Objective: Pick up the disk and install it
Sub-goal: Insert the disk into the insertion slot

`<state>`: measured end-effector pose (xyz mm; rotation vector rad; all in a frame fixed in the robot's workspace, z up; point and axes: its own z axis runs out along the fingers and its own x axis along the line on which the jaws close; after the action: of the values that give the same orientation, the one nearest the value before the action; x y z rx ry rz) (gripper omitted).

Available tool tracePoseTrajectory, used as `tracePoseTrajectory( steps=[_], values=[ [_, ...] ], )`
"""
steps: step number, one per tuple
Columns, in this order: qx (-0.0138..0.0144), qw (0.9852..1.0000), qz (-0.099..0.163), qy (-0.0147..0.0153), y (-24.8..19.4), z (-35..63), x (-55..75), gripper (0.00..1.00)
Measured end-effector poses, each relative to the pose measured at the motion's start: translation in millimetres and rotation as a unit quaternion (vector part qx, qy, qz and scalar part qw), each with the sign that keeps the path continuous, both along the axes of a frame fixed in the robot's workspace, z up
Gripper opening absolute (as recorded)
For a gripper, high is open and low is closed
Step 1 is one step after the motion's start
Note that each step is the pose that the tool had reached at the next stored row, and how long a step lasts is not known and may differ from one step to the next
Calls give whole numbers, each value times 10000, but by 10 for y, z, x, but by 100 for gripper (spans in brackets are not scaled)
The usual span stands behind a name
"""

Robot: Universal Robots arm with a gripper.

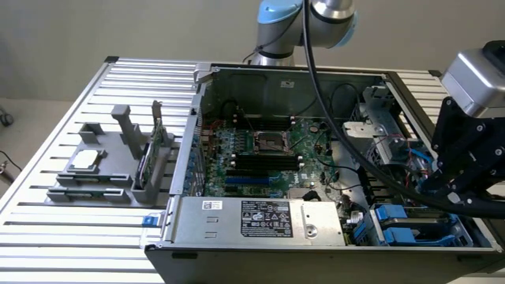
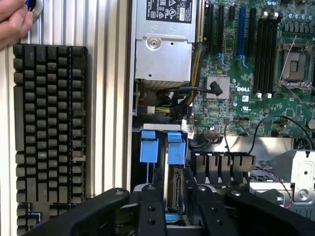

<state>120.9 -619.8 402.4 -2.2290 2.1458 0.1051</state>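
Two blue tabs (image 2: pixel 149 147) stick up side by side in the drive bay. They are smooth, shiny plastic. The disk (image 2: pixel 175 174) goes with one of them and stands on its thin edge in its slot. In the exterior view, that bay is at the 4 o'clock corner of the computer case (image 1: pixel 284 77).

My pincer (image 2: pixel 176 187) is black and chunky. It hangs right over the disk, so the disk is straight ahead of me and very close. Its long side runs away from me, in line with my pincer. I have just one arm, so that is the near one. I cannot tell if my pincer is spread or is pinching the disk. I think the disk is hard, flat metal and will not bend.

At 9 o'clock from the case, a grey holder (image 1: pixel 103 171) stands on the ribbed metal worktop (image 1: pixel 71 242). A dark keyboard (image 2: pixel 49 132) with bumpy keys lies beside the case. A hand (image 2: pixel 15 22) is near one end of it.
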Motion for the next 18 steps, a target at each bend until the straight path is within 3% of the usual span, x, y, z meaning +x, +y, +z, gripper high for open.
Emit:
tracePoseTrajectory(
  steps=[1, 5, 15, 18],
  values=[
    [0, 10000, 9, 0, 0, -14, 12, 25],
    [-1, 10000, 41, -2, 18, -85, 67, 25],
    [0, 10000, 72, -3, 222, -268, 165, 25],
    [0, 10000, 92, -3, 261, -324, 169, 25]
  ],
)
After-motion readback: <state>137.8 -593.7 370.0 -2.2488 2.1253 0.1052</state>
